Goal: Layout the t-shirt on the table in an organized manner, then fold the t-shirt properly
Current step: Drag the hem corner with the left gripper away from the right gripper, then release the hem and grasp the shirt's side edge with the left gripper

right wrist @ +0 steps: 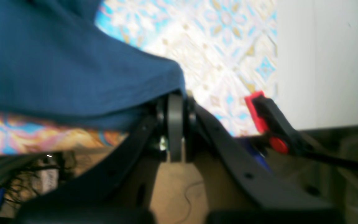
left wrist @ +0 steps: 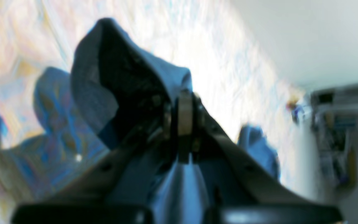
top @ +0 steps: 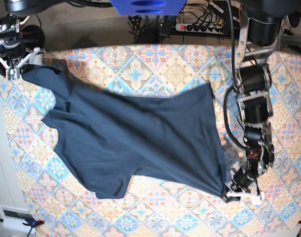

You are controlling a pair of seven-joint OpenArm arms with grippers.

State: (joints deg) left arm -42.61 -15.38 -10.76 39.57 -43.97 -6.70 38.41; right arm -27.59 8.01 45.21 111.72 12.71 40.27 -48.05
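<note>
The navy t-shirt [top: 140,138] lies stretched slantwise over the patterned table [top: 140,69], from the far left corner to the near right. My right gripper [top: 26,68] is shut on the shirt's far-left end; the right wrist view shows its jaws [right wrist: 176,99] pinching an edge of the t-shirt [right wrist: 57,62]. My left gripper [top: 227,191] is shut on the near-right corner. In the blurred left wrist view its jaws [left wrist: 184,104] hold a raised fold of the t-shirt [left wrist: 104,77]. The shirt shows wrinkles and a folded-under part near its lower left.
A red and black clamp [right wrist: 259,109] grips the table edge beside my right gripper. A power strip [top: 200,27] and cables lie behind the table. Another clamp [top: 29,223] sits at the near-left corner. A pale wall runs along the table's left side.
</note>
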